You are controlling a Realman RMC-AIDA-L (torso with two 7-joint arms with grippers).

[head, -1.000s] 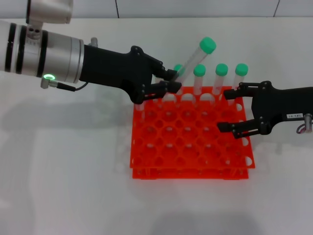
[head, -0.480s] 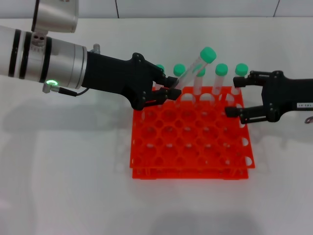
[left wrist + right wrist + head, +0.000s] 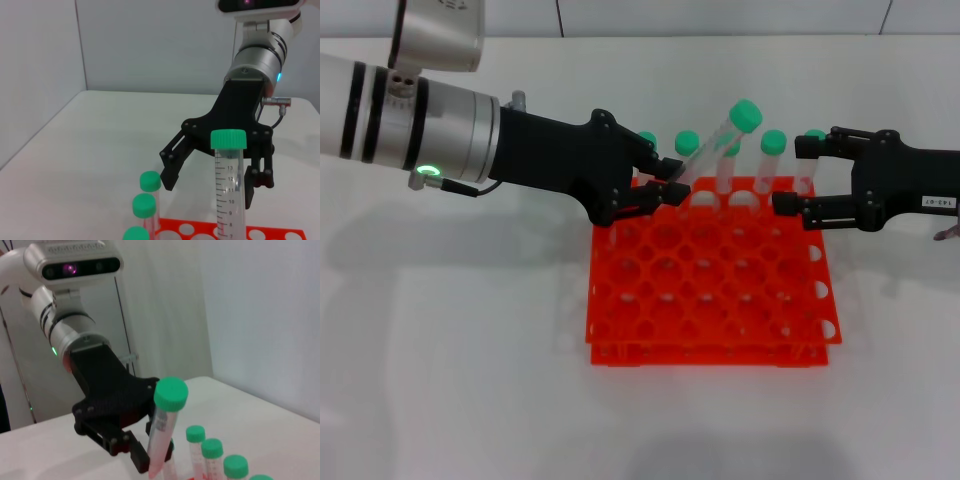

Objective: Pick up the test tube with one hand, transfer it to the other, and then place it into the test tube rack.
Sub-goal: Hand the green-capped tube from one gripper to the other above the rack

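My left gripper (image 3: 668, 186) is shut on the lower end of a clear test tube (image 3: 712, 150) with a green cap (image 3: 746, 114), holding it tilted above the back row of the orange-red rack (image 3: 710, 300). My right gripper (image 3: 792, 177), the one with the white label, is open over the rack's back right corner, a short gap from the held tube. The left wrist view shows the held tube (image 3: 229, 190) with the open right gripper (image 3: 209, 190) behind it. The right wrist view shows the left gripper (image 3: 152, 460) shut on the tube (image 3: 162, 435).
Several more green-capped tubes (image 3: 773, 142) stand upright in the rack's back row, under and beside the held tube and between the right gripper's fingers; they also show in the left wrist view (image 3: 144, 204) and the right wrist view (image 3: 212, 448). A white table (image 3: 450, 380) surrounds the rack.
My right gripper has moved from the rack's right edge back and up toward the held tube, staying open. My left gripper held still with the tube.
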